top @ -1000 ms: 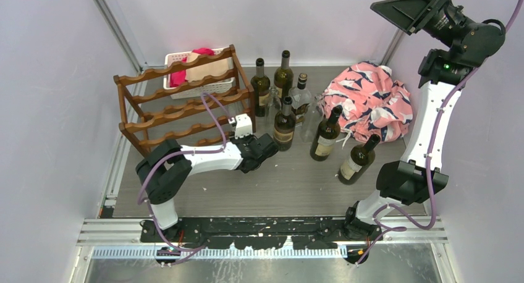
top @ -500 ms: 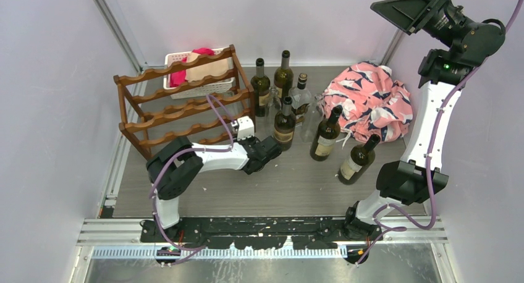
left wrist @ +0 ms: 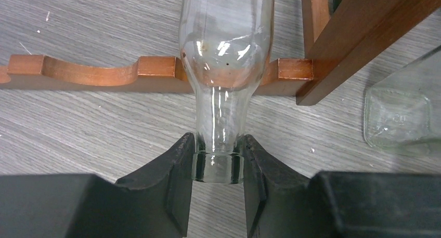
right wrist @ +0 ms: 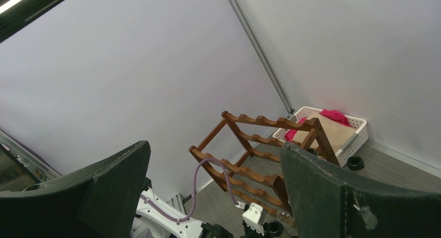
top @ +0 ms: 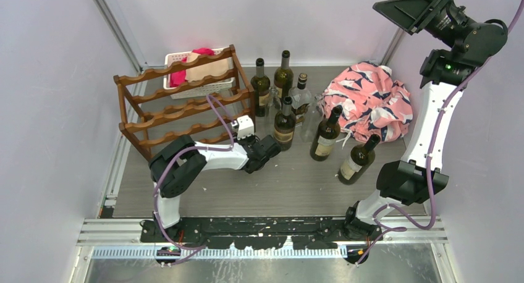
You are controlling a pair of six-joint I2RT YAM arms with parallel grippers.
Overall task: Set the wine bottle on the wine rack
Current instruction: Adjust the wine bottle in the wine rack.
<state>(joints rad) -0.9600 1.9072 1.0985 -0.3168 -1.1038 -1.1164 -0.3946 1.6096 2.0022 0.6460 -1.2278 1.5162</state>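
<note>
One wine bottle [left wrist: 227,40], base toward rack [left wrist: 83,74], left claw [left wrist: 217,170] clamping neck, right claw [right wrist: 216,147] apart

- The wine rack [top: 179,104] blocks the back left; its corner post [left wrist: 359,40] stands just beside the clear bottle [left wrist: 226,40] pinched by the left gripper [left wrist: 217,162].
- Upright dark bottles [top: 284,125] crowd the gripper's right side; a square glass bottle [left wrist: 400,118] sits near the post.
- Bare table [top: 278,190] lies open toward the arm bases.
</note>
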